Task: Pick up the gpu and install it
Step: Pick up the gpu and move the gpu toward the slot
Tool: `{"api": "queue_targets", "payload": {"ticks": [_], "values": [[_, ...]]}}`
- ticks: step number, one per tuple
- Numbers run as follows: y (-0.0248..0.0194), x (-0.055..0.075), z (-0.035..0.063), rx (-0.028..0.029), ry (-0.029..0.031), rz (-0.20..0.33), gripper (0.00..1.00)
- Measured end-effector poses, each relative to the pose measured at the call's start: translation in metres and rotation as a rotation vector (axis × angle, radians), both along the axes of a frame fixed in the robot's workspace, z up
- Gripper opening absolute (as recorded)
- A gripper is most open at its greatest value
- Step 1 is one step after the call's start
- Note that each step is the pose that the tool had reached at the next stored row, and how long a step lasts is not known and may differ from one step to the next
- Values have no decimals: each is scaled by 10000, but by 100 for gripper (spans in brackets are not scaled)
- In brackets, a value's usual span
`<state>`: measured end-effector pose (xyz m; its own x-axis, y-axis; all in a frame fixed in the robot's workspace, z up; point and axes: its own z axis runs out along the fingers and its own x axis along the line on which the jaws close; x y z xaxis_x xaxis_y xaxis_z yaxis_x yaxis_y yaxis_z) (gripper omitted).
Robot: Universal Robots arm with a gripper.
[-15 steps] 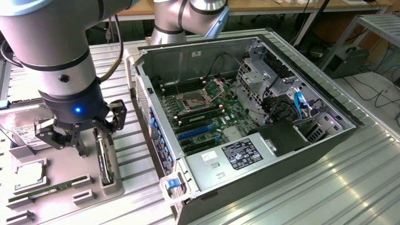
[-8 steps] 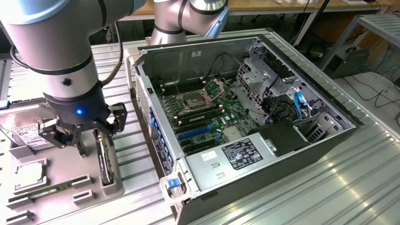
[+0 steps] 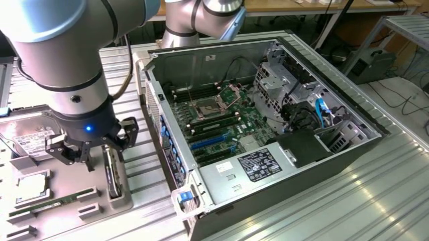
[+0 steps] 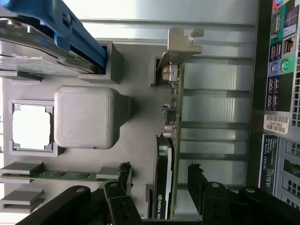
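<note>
Between the spread fingers point(image 4: 124, 172) of the gripper point(image 4: 159, 174) stands the gpu point(image 4: 165, 154), on edge in its slot in the grey tray point(image 4: 136, 145). One finger lies on each flank of the card with a gap showing on both sides, so the tool is wide open and pinches nothing. The fingers flank the card's black end. Its silvery bracket point(image 4: 180, 44) is at the far end, well ahead of the tips. Whether the tips reach below the card's top edge I cannot tell.

Seen from outside, the gripper point(image 3: 97, 153) hangs straight down from the arm over the tray point(image 3: 70, 178), with the gpu point(image 3: 112, 175) directly under it.

Beside the tool, away from the case, a green RAM stick point(image 4: 61, 174) stands on edge in the tray. Further ahead on that side are a grey block point(image 4: 84, 117) and a CPU point(image 4: 30, 126) in its square pocket. Beyond those, a hard drive point(image 4: 42, 44) sits in a blue carrier.

On the tool's other flank, across a strip of slatted metal table point(image 4: 215, 108), the open case point(image 3: 268, 165) lies on its side. Its motherboard point(image 3: 214, 120) faces up.
</note>
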<state>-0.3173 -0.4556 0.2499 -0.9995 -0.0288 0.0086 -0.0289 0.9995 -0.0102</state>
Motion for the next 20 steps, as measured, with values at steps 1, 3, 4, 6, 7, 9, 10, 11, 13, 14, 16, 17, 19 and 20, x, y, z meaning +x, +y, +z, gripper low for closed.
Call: {"api": "queue_targets", "payload": {"ticks": [1, 3, 4, 6, 7, 9, 10, 11, 13, 14, 16, 17, 19, 20], "values": [[0, -1, -18, 0, 0, -12, 60], [-1, 1, -54, 0, 2, -36, 60], [-1, 2, -73, 0, 3, -50, 60], [-1, 4, -113, 1, 8, -90, 60], [-1, 6, -129, 0, 13, -108, 60], [-1, 8, -166, -1, 26, -143, 60], [-1, 8, -181, 0, 28, -156, 60], [-1, 8, -195, -1, 30, -169, 60], [-1, 8, -204, -4, 35, -173, 60], [-1, 9, -205, -4, 35, -173, 60], [-1, 9, -206, -2, 34, -173, 60], [-1, 9, -206, -2, 33, -173, 60], [-1, 9, -206, -2, 33, -173, 60], [-1, 9, -206, -2, 33, -173, 60]]}}
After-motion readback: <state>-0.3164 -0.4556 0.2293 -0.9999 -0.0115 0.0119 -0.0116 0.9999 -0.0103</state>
